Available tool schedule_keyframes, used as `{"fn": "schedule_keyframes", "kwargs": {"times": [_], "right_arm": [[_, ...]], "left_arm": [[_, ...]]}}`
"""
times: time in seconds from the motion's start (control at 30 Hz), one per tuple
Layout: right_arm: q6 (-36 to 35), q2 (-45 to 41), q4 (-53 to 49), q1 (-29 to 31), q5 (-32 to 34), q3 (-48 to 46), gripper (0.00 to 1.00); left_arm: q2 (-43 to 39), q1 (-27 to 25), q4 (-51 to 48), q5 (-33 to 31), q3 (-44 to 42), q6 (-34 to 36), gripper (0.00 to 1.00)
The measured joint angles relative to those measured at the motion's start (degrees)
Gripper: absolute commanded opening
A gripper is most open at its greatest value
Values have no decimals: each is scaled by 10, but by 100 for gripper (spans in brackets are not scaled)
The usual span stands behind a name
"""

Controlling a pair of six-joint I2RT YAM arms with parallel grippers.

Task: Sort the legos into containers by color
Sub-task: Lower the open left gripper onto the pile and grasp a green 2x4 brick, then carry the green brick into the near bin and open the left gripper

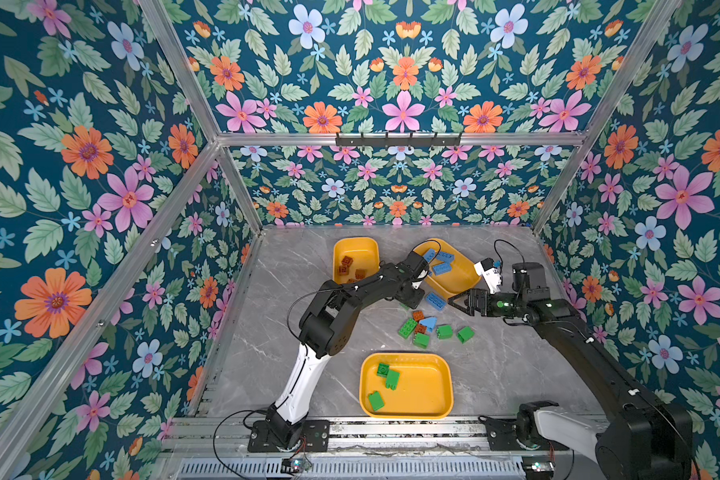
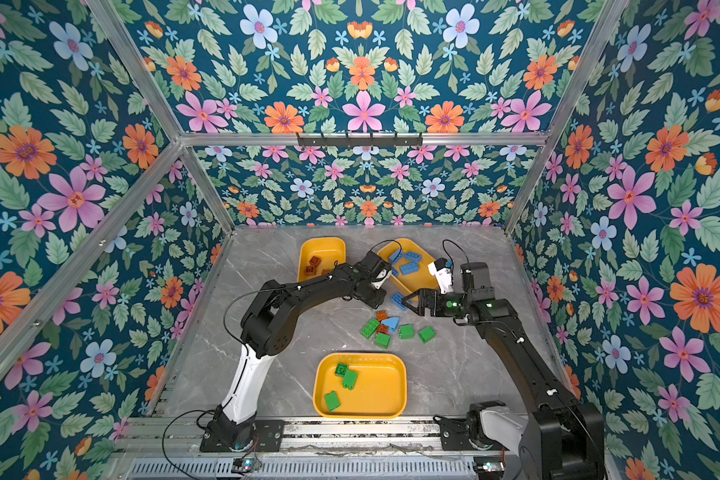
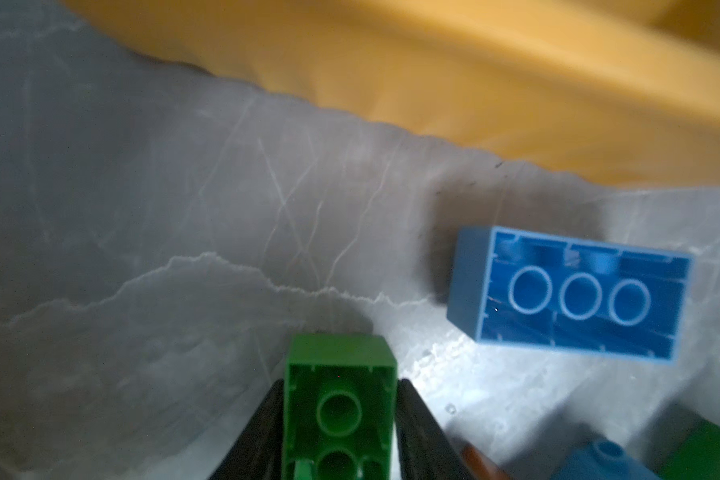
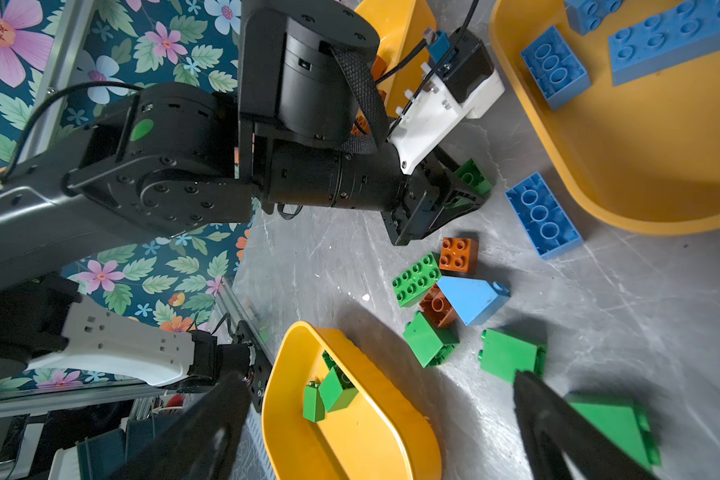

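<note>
Although roughly half done, judged unfinished. Counted three green legos (image 1: 391, 379) in near tray (image 1: 433, 399); logged reddish-brown ones (image 1: 347, 262) in far-left tray (image 1: 356, 248) and blue ones (image 1: 442, 269) in far-right tray (image 1: 462, 276).

Found left gripper (image 3: 341, 384) clamped on small green brick (image 3: 339, 415), low beside far-right tray. Found right gripper (image 1: 456, 302) spread wide, empty, by loose pile (image 1: 420, 328).

Left to sort: four green, two reddish-brown, light-blue slope (image 1: 428, 322), and blue oblong (image 1: 435, 300) just beside far-right tray.
</note>
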Motion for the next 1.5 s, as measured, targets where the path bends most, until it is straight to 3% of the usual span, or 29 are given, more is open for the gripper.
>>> {"fn": "schedule_keyframes", "kwargs": {"times": [0.1,0.37,0.67,0.87,1.13,1.5], "right_arm": [[0,0,1,0,0,0,99],[0,0,2,0,0,-1,99],[1,0,2,0,0,1,99],[2,0,3,0,0,8,99],[2,2,11,0,-2,11,99],[-2,14,11,0,-7,11,99]], "left_arm": [[0,-2,-13,-13,3,0,47],[-2,-6,-37,-40,5,8,28],[-28,-6,-70,-46,61,16,28],[-76,-7,-99,-17,66,20,28],[-218,-41,-111,42,-68,-23,29],[-397,-142,-92,83,-304,-155,30]]}}
